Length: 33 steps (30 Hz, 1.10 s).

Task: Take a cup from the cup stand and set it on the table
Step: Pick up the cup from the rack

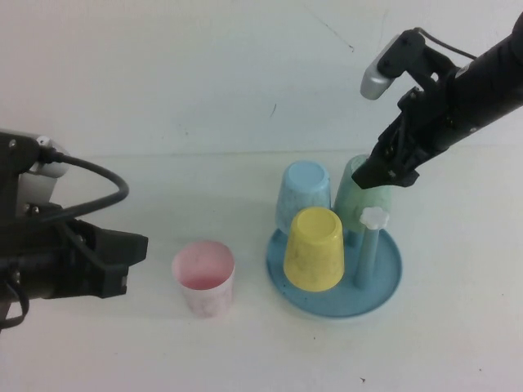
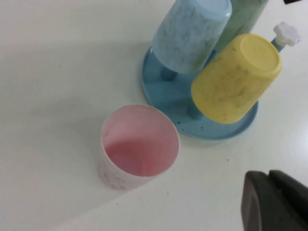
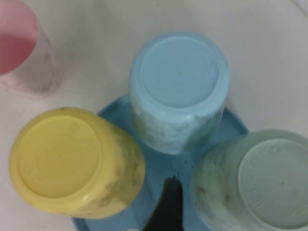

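The right gripper (image 1: pixel 391 173) hangs over the far right part of the cup stand (image 1: pixel 382 290), right at the upturned base of the mint-green cup (image 1: pixel 353 192); in the high view its dark fingers overlap that cup's top edge, the jaws are spread wide, but whether they are touching the cup cannot be told from here, since the wrist view shows only one dark fingertip (image 3: pixel 166 207) between the cups. The mint-green cup sits upside down on a peg at the back right of the cup stand, next to the light-blue cup (image 1: pixel 303 194), which is inverted on the back left peg. The yellow cup (image 1: pixel 314 248) is inverted and tilted on the front peg. One bare peg with a white flower cap (image 1: pixel 373 217) stands on the stand's right side, just in front of the mint-green cup. A pink cup (image 1: pixel 203 276) stands upright on the table (image 1: pixel 163 98), just left of the cup stand and apart from it. The left gripper (image 1: pixel 114 260), clenched with nothing in it, is parked high over the table well to the left of the cup stand, beyond the pink cup. No brand, label or writing can be read on any cup or on the stand.
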Each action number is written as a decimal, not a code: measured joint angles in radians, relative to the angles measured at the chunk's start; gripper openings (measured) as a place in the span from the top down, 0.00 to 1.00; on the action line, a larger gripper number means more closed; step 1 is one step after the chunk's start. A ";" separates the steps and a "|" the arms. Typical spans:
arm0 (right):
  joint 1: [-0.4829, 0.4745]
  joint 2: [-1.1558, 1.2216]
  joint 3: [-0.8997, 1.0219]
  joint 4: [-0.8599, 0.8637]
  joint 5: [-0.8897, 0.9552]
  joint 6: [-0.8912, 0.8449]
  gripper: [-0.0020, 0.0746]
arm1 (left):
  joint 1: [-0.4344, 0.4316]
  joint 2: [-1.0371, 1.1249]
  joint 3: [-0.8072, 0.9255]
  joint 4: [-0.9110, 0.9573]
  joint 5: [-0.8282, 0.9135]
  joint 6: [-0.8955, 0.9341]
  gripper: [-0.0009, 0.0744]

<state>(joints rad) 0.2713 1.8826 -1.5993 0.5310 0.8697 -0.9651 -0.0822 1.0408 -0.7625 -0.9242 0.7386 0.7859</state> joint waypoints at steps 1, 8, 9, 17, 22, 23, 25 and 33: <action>0.000 0.009 0.000 -0.006 0.002 0.002 0.09 | 0.000 0.000 0.000 -0.001 0.000 0.000 0.99; 0.000 0.061 0.000 -0.016 -0.026 0.034 0.09 | 0.000 0.000 -0.002 -0.067 0.008 0.017 0.99; 0.000 0.063 0.000 -0.016 -0.033 0.037 0.09 | 0.000 0.000 -0.002 -0.074 0.008 0.021 0.99; 0.000 0.067 -0.004 -0.016 -0.073 0.043 0.37 | 0.000 0.000 -0.002 -0.090 0.009 0.035 0.99; 0.000 0.067 -0.024 -0.042 -0.071 0.043 0.52 | 0.000 0.000 -0.002 -0.094 0.009 0.038 0.99; 0.000 0.067 -0.034 -0.054 -0.064 0.043 0.54 | 0.000 0.000 -0.002 -0.095 0.009 0.038 0.99; 0.000 0.067 -0.061 -0.074 -0.042 0.043 0.55 | 0.000 0.000 -0.002 -0.098 0.009 0.038 0.99; 0.000 0.067 -0.122 -0.082 0.003 0.127 0.40 | 0.000 0.000 -0.004 -0.104 0.011 0.039 0.99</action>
<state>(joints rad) 0.2713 1.9500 -1.7214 0.4489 0.8728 -0.8377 -0.0822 1.0408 -0.7663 -1.0282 0.7492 0.8249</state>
